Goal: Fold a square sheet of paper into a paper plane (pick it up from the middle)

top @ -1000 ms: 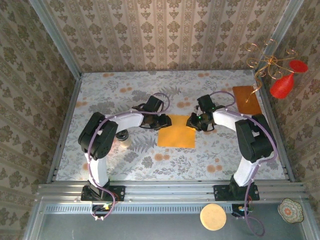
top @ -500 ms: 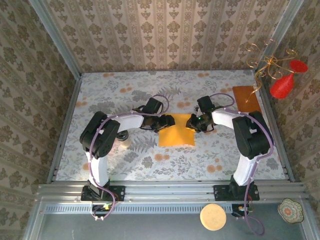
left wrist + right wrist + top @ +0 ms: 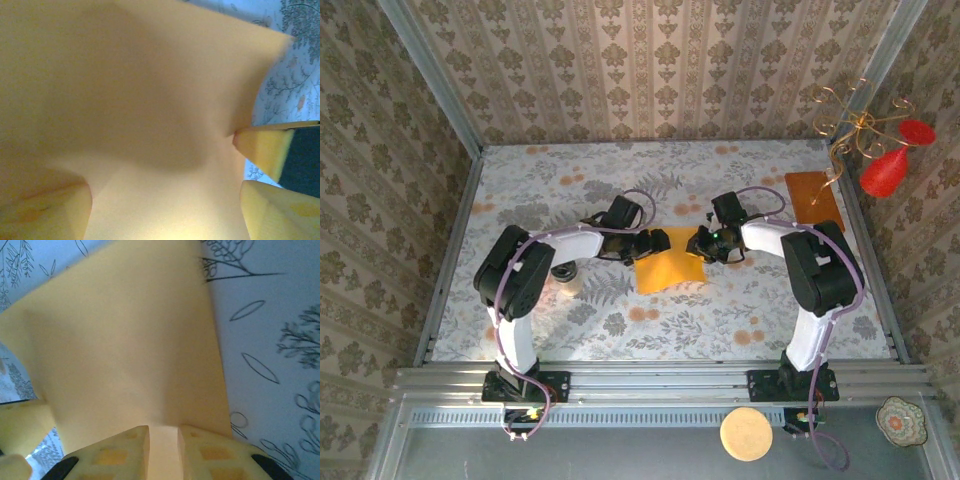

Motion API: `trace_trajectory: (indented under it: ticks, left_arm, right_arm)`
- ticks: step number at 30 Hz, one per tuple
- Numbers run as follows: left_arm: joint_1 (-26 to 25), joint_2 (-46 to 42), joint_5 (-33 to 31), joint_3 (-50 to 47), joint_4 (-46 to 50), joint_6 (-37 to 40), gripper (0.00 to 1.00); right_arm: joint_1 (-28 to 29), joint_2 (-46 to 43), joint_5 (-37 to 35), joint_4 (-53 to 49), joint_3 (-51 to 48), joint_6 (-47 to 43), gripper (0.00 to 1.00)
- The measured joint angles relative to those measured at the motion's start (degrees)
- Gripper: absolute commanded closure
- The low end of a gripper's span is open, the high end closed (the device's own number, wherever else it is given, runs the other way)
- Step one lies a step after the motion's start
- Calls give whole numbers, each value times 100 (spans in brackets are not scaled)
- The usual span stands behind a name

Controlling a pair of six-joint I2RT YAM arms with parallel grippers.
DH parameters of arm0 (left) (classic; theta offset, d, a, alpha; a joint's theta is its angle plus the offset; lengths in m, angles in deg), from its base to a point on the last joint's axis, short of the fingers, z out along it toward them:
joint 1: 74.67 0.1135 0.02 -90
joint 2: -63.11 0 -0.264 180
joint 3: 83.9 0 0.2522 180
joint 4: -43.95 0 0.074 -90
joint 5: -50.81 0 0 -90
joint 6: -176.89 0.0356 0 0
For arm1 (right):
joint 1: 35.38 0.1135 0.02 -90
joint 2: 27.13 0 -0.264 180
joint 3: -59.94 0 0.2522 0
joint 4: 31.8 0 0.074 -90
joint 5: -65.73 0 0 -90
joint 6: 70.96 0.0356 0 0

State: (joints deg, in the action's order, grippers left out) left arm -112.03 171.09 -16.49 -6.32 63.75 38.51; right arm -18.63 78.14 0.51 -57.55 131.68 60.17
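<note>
Paper leads: the square sheet of paper (image 3: pixel 670 262) sits at the middle of the floral surface (image 3: pixel 720 320), between the 2 arms. Its far edge is at the fingers and its near corners rest toward the arm bases. It is not flat. In the left wrist view the square sheet of paper (image 3: pixel 150 100) bows and darkens in a broad hollow, and it draws to a point where a yellow pad of the other arm pinches its edge.

The right fingers (image 3: pixel 125 455) are clenched on the sheet's edge, with a narrow strip of paper showing in the slit between the 2 pads. From above, the right fingers (image 3: pixel 700 243) meet the sheet at its far right corner.

The left fingers (image 3: pixel 50 215) are released. Both pads stand wide apart at the bottom corners of that view, with the paper spread across the gap and neither pad pressing it. From above, the left fingers (image 3: pixel 655 243) sit at the sheet's far left corner, facing the right ones across the paper.

Further out, a darker brown-orange board (image 3: pixel 813 200) lies flat at the far right of the surface, well apart from the sheet. Red ornaments (image 3: pixel 885 172) hang on gold wire by the right wall. A tan round disc (image 3: pixel 747 434) and a patterned dish (image 3: pixel 902 420) rest on the near ledge below the arm bases.
</note>
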Motion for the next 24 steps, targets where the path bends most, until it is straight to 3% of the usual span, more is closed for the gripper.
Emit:
trace_trajectory:
  ticks: [8, 24]
  left_arm:
    - [356, -151, -2, -24, 175, 57, 26]
    - [367, 120, 31, 105, 94, -186, 24]
  right_arm:
    - [-11, -186, -216, -105, 223, -190, 75]
    - [105, 490, -120, -63, 573, -35, 76]
